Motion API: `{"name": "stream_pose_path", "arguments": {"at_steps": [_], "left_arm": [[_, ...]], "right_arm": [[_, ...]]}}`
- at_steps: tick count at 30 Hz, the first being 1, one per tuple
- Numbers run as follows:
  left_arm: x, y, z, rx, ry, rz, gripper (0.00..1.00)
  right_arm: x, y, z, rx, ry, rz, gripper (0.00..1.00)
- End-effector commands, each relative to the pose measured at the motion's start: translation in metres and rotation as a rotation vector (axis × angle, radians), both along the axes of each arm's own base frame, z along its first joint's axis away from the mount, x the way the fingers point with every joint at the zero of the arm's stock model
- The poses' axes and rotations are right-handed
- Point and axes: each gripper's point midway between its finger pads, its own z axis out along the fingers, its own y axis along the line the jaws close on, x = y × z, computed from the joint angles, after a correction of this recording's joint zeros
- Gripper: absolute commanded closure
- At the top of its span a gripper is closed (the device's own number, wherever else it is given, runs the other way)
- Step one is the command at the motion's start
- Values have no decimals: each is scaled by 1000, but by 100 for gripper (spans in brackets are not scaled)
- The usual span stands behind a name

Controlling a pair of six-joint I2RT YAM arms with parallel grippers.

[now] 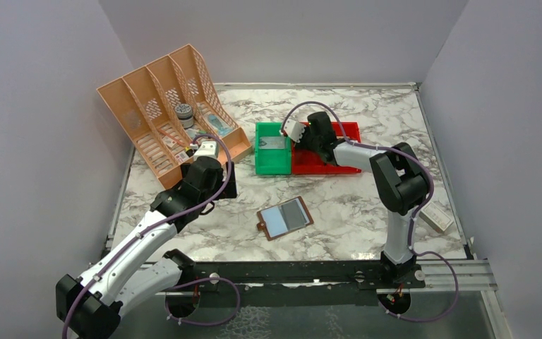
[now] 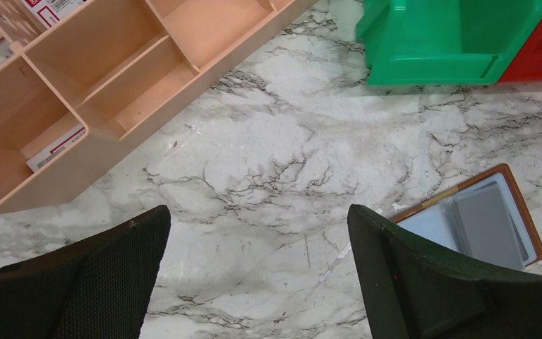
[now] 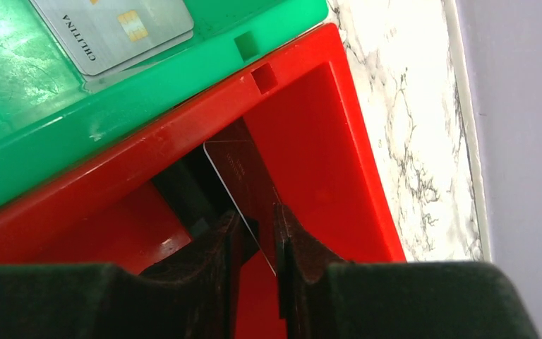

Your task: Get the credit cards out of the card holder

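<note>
Okay, far left, the peach organizer is not in play. Next, the left gripper hangs over the table with its jaws spread wide and nothing between them. Then the card holder lies open and flat between the two arms, to the right of the left gripper and toward the near edge. In the left wrist view it sits just beside that gripper's right finger. Its long axis runs left-right, tilted slightly up to the right, with the snap tab at the left end. A grey card shows in its right half; the left half is pale, card or lining I cannot tell. Further right, the green bin already has a chip card lying flat in it. Last, the right gripper is over the red bin, with a dark card standing on edge between its fingers. The jaws are narrow, but whether they pinch it or stand just clear is unclear. Judgement: both grippers look about equally near the holder, but the left is free. The next pull looks like a short reach right and toward the near edge.
</note>
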Motion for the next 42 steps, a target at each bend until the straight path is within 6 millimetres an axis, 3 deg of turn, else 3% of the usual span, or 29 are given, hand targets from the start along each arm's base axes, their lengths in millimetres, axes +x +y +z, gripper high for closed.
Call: {"name": "stream_pose_path", "arguments": {"at_steps": [1, 8, 14, 23, 33, 42], "left_arm": [[1, 4, 3, 17, -6, 5, 1], [0, 2, 1, 17, 4, -5, 1], [-5, -8, -4, -6, 26, -56, 1], [-4, -10, -8, 15, 41, -65, 1], [-6, -13, -8, 13, 45, -88, 1], [-6, -15, -9, 20, 46, -97, 1]], "right_arm": [[-1, 6, -6, 14, 32, 5, 76], [-18, 5, -15, 19, 90, 26, 75], [-12, 1, -15, 24, 84, -27, 75], [-15, 1, -14, 17, 90, -17, 67], [-14, -2, -9, 7, 96, -37, 66], [-10, 6, 6, 38, 72, -10, 63]]}}
